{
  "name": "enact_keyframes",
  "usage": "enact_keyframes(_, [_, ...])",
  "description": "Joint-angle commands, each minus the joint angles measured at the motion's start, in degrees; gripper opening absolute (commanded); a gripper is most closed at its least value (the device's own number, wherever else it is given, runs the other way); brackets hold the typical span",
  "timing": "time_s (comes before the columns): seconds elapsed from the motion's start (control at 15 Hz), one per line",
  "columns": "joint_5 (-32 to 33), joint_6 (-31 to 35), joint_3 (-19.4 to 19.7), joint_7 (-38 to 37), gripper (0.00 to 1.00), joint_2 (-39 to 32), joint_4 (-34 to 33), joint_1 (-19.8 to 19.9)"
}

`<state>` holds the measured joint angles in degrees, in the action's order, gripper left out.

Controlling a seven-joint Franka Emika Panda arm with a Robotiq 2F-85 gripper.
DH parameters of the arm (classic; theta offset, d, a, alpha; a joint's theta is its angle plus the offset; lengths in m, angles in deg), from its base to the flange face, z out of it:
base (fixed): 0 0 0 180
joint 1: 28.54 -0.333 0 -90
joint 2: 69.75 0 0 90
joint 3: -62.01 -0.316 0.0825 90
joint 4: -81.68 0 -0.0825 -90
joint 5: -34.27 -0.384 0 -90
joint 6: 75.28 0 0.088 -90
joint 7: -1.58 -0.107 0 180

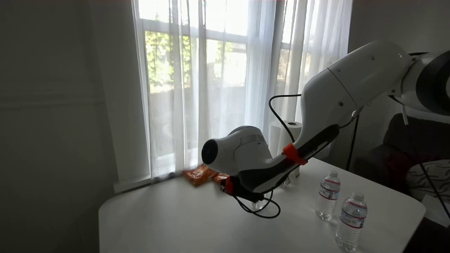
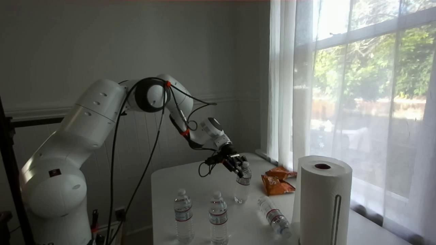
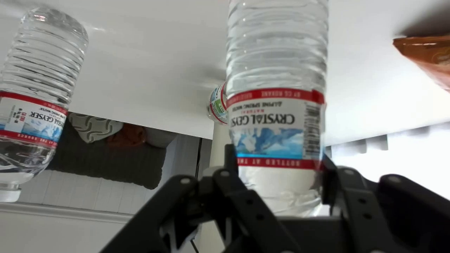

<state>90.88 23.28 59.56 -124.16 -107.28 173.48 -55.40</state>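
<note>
Hand [image 3: 279, 165] clamped on the upper portion of a near-upright water bottle [image 2: 242, 190]; nearby on the surface [image 1: 175, 221]: toppled bottle [image 2: 274, 216] (between the hand and the paper towel roll [image 2: 323, 200]), orange snack bags [image 2: 275, 185], two standing bottles [image 2: 184, 215]

Sideways bottle [image 2: 274, 215] between tool [image 2: 243, 166] and towels [image 2: 322, 200]

Black fingers [image 3: 233, 186], clear bottle [image 3: 277, 66] with red-banded white-and-blue label [image 3: 270, 128], orange packets [image 2: 276, 185], white table [image 1: 168, 218].
</note>
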Motion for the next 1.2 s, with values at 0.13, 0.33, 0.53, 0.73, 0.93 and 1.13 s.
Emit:
enact_keyframes(0.13, [0.87, -0.71, -1.73, -3.41, 0.96, -0.67, -0.72, 1.02])
enact_keyframes(0.33, [-0.69, -0.26, -2.59, -2.76, 1.00, 0.36, -0.44, 1.91])
enact_keyframes(0.53, [-2.02, -0.01, -3.48, -1.71, 1.00, 1.97, -0.18, 2.79])
enact_keyframes(0.73, [-5.62, -0.06, -4.79, 1.08, 1.00, 4.10, 0.08, 4.51])
enact_keyframes(0.93, [-11.54, -0.16, -5.45, 4.73, 1.00, 6.66, 0.10, 6.54])
enact_keyframes(1.13, [-17.40, 0.07, -4.99, 8.23, 1.00, 9.82, 0.70, 8.42])
